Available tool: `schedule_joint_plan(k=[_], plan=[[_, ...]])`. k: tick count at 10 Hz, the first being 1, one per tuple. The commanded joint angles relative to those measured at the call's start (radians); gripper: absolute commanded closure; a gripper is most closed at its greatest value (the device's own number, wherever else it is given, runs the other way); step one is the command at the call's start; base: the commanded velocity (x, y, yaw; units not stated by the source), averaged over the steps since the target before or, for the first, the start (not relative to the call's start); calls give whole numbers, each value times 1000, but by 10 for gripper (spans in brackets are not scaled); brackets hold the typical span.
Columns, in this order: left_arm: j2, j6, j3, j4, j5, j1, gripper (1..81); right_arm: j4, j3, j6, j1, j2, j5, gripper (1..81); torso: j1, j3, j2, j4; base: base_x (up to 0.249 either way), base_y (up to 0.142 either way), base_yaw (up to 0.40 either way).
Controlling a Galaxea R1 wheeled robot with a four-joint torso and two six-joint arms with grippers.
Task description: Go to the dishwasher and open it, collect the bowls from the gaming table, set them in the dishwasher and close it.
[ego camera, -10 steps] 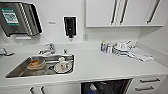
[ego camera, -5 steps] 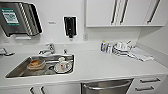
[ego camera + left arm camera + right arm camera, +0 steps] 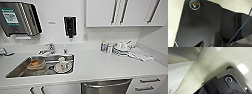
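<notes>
The dishwasher (image 3: 106,86) beneath the table (image 3: 100,65) has just been shut. Its handle need not be grasped; neither pincer's state can be told.

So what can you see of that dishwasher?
Just the top of the dishwasher shows, at the bottom edge of the head view. Its front looks like brushed steel, with a horizontal bar handle across it. It sits under the white counter, right of the sink, with white drawers on its other side. The door looks closed.
</notes>
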State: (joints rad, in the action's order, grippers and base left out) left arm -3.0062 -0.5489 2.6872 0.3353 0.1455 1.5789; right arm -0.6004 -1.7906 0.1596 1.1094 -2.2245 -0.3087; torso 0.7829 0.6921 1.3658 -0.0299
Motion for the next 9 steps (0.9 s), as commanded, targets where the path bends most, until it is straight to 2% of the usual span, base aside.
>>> schedule_joint_plan(k=[1, 3, 4, 6, 7, 9], plan=[[1, 20, -1, 8, -50, -26, 10, 79, -130, -219, 50, -102, -52, 10, 0, 0, 0, 0, 0, 0, 0], [2, 26, 0, 8, -49, -27, 10, 80, -140, -285, 100, -140, 3, 10, 0, 0, 0, 0, 0, 0, 0], [2, 26, -1, 8, -49, -27, 10, 79, -192, -340, 126, -182, 23, 10, 0, 0, 0, 0, 0, 0, 0], [1, 26, -1, 8, -46, -27, 10, 79, -303, -426, 155, -261, 26, 10, 0, 0, 0, 0, 0, 0, 0], [2, 26, -1, 8, -44, -27, 10, 80, -303, -465, 172, -272, 26, 10, 0, 0, 0, 0, 0, 0, 0], [4, 52, -1, 8, -41, -27, 10, 79, -303, -555, 208, -290, 59, 10, 0, 0, 0, 0, 0, 0, 0]])
